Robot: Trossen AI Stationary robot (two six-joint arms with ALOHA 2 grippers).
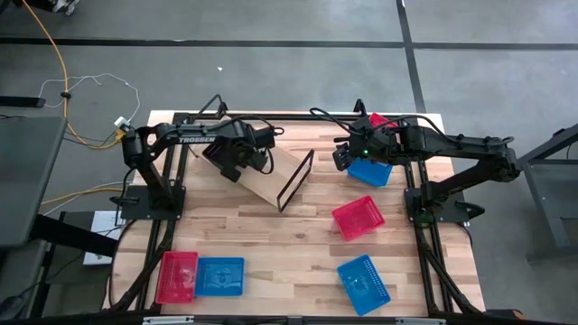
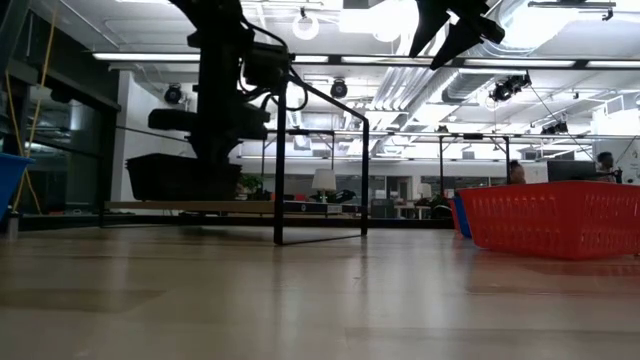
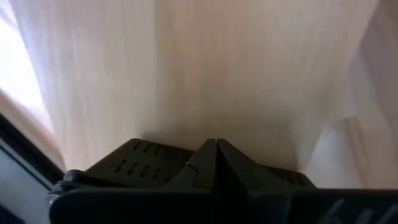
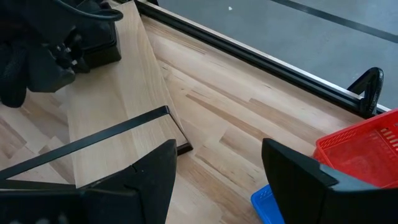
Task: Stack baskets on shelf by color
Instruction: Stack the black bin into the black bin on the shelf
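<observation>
The light-wood shelf (image 1: 275, 171) lies slantwise at the table's far middle, its black end frame (image 1: 296, 181) toward the right. A black basket (image 2: 175, 175) sits on the shelf's left part. My left gripper (image 3: 216, 155) is shut on it from above. My right gripper (image 4: 217, 180) hangs open in the air to the right of the shelf, close to a blue basket (image 1: 370, 170) and a red basket (image 1: 379, 120) at the far right. It touches nothing. More red and blue baskets rest flat on the table. My left gripper comes at the black basket from above, pointing down, its two fingers (image 3: 205, 165) closed together at the perforated wall (image 3: 143, 160). The fingers themselves hide the exact place of contact. The basket stands upright on the shelf board.
A red basket (image 1: 358, 217) and a blue one (image 1: 363, 283) lie on the right half of the table. A red basket (image 1: 177, 275) and a blue basket (image 1: 219, 275) sit side by side at the near left. Bare tabletop (image 1: 280, 244) lies between them.
</observation>
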